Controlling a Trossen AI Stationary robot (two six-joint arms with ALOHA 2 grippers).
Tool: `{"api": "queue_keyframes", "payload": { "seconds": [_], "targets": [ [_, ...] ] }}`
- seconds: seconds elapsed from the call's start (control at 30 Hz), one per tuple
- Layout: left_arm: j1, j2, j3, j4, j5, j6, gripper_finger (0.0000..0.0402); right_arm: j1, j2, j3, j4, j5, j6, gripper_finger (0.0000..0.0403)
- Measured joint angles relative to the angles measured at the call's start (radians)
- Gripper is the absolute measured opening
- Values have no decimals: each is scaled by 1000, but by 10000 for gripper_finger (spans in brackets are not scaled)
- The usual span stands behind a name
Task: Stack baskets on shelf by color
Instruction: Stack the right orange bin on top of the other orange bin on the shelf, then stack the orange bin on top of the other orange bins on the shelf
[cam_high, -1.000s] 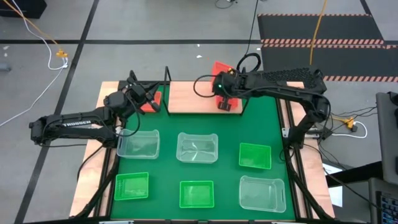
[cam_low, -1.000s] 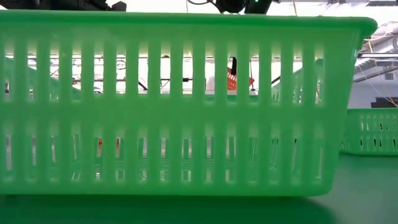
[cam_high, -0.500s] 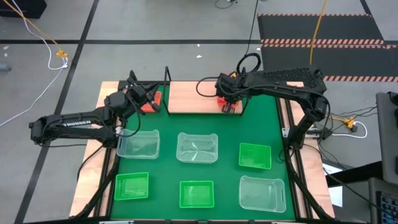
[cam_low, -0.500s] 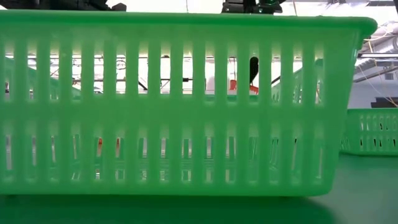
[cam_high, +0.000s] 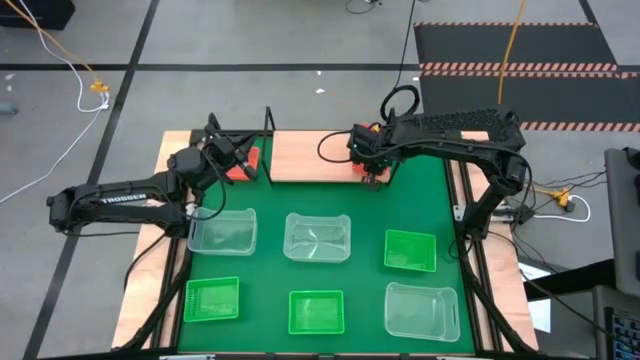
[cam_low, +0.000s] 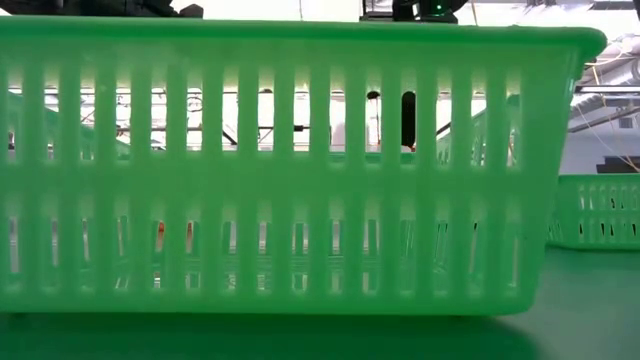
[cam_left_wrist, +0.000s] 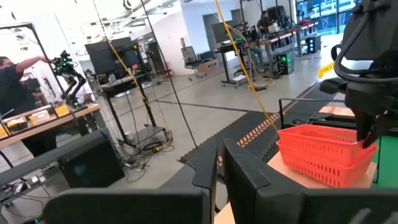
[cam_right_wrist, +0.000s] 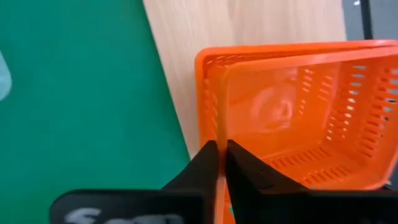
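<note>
Two red baskets (cam_right_wrist: 298, 112) sit nested at the right end of the light-wood shelf (cam_high: 305, 155); they also show in the left wrist view as a red stack (cam_left_wrist: 323, 152). My right gripper (cam_high: 370, 172) hangs over them, shut on the upper one. A third red basket (cam_high: 248, 158) lies left of the shelf, under my left gripper (cam_high: 240, 152). The fingers of that left gripper (cam_left_wrist: 219, 155) are shut and no red shows between them. In the low view, a green basket (cam_low: 300, 170) blocks most of the scene. My right gripper (cam_right_wrist: 221, 152) pinches the upper red basket's wall (cam_right_wrist: 214, 134) on the side facing the green mat. One finger is outside the wall and one inside. The fingers come from above, pointing down. The basket sits level, nested in the red basket below it on the shelf.
On the green mat (cam_high: 365, 215) stand three clear baskets (cam_high: 222, 230), (cam_high: 318, 237), (cam_high: 422, 310). Three green baskets (cam_high: 411, 250), (cam_high: 211, 300), (cam_high: 316, 312) stand there too. The shelf's black rod frame (cam_high: 268, 125) rises at its left end. The shelf's left and middle parts are bare wood.
My right gripper has come down and toward the table's near edge. It carried its red basket from a tilted pose above the shelf's far right corner down into the red basket on the shelf. The basket now sits level.
</note>
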Motion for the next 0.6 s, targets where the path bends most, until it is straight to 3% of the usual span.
{"api": "queue_keyframes", "payload": {
  "seconds": [0.33,0.47,0.6],
  "targets": [
    [0,0,0,0,0,-1,31,0,0,0,34,-37,-100,118],
    [0,0,0,0,0,-1,31,2,0,0,48,-138,-123,131],
    [0,0,0,-1,0,0,31,34,-6,0,52,-154,-77,126]
  ]
}}
